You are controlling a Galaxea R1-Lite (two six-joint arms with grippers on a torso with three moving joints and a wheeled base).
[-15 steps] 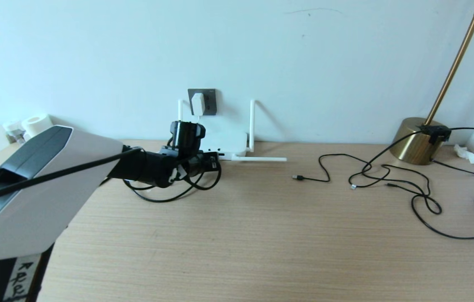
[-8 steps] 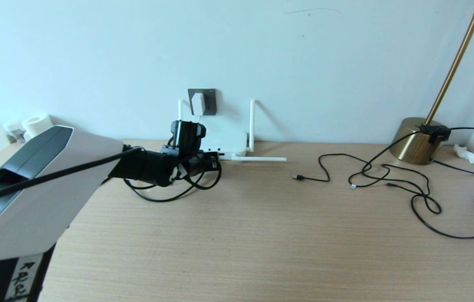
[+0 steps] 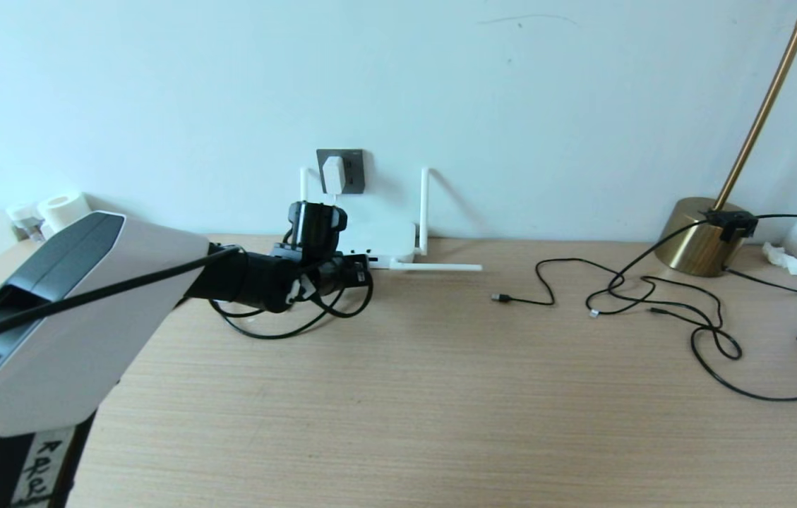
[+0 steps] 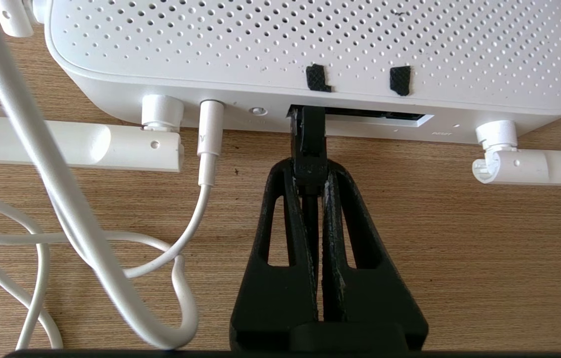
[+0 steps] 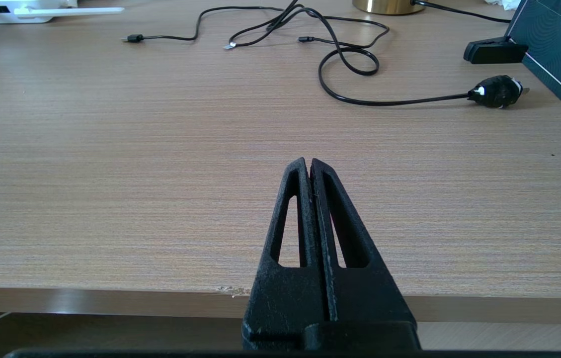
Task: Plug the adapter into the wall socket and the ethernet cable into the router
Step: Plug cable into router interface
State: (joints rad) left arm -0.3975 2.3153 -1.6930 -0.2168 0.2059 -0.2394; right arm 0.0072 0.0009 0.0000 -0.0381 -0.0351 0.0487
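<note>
Left wrist view: left gripper (image 4: 311, 171) fingers clenching ethernet cable (image 4: 310, 144) plug, tip entering router (image 4: 310, 54) port just ahead; skewed push would risk jam, router sliding. Right gripper (image 5: 309, 166) idling, fingers pressed together.

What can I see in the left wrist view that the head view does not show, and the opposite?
Only the left wrist view: the left gripper shut on the ethernet cable, its plug at the router port, and the white cord plugged in beside it.
Only the head view: the adapter in the wall socket, and the lamp base.
Both: the router and the table.
</note>
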